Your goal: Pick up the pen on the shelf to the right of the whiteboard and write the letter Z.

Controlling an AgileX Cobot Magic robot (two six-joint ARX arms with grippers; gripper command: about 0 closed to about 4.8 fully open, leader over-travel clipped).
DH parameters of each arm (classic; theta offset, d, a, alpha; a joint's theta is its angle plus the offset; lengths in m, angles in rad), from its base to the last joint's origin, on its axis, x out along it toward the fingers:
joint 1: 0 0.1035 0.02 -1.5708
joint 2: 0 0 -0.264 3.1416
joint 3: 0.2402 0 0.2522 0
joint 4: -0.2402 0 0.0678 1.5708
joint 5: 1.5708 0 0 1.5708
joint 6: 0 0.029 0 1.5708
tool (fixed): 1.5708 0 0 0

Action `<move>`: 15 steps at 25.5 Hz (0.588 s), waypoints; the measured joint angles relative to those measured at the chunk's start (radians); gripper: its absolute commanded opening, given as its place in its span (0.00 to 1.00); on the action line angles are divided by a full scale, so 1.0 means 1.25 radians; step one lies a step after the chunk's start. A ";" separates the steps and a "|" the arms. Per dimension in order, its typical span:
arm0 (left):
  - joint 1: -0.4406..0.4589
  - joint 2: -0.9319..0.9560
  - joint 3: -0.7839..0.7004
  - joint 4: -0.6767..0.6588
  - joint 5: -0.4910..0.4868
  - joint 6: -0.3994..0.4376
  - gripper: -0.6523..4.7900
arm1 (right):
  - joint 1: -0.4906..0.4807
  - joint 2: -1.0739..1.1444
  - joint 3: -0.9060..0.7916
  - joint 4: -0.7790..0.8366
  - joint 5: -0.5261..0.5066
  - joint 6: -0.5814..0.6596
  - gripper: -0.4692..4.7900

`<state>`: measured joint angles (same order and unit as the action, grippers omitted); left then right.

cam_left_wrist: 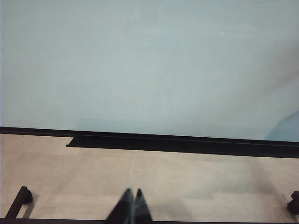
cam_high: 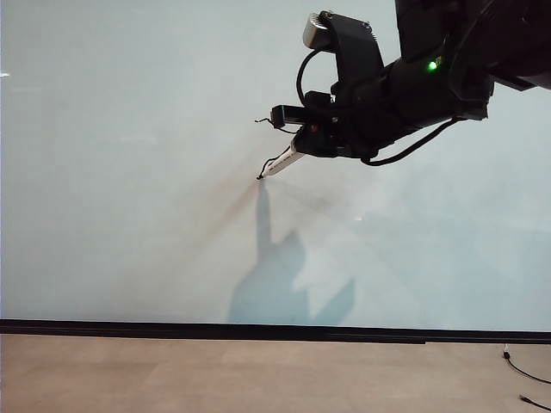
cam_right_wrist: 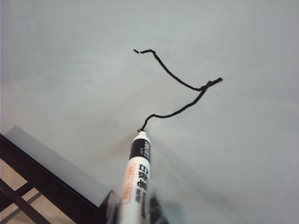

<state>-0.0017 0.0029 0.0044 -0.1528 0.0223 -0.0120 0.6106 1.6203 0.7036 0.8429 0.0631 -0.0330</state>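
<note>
My right gripper (cam_right_wrist: 133, 210) is shut on the pen (cam_right_wrist: 136, 179), a slim white marker with black print and a dark tip. The tip (cam_right_wrist: 140, 131) touches the whiteboard (cam_right_wrist: 224, 154) at the end of a thin black line (cam_right_wrist: 180, 83). That wobbly line has a top stroke and a diagonal. In the exterior view the pen (cam_high: 282, 162) sticks out of the right gripper (cam_high: 303, 144) toward the whiteboard (cam_high: 129, 172), tip on the board. My left gripper (cam_left_wrist: 132, 195) is shut and empty, low over the tan floor in front of the board (cam_left_wrist: 149, 60).
A black strip (cam_high: 258, 330) runs along the board's bottom edge above the tan floor (cam_high: 215, 374). Black cables (cam_high: 525, 374) lie on the floor at the right. A black shelf (cam_left_wrist: 182, 143) sits at the board's foot. Dark frame bars (cam_right_wrist: 28, 182) show beside the board.
</note>
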 measured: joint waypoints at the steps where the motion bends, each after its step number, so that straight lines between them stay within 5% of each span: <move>1: 0.000 0.000 0.000 0.000 0.000 0.000 0.11 | 0.000 0.000 0.000 -0.002 0.001 0.000 0.07; 15: 0.000 0.000 0.000 0.000 0.000 0.000 0.11 | -0.034 -0.058 -0.058 -0.020 0.027 0.002 0.07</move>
<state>-0.0017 0.0029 0.0044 -0.1528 0.0223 -0.0120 0.5686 1.5475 0.6315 0.8181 0.0971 -0.0303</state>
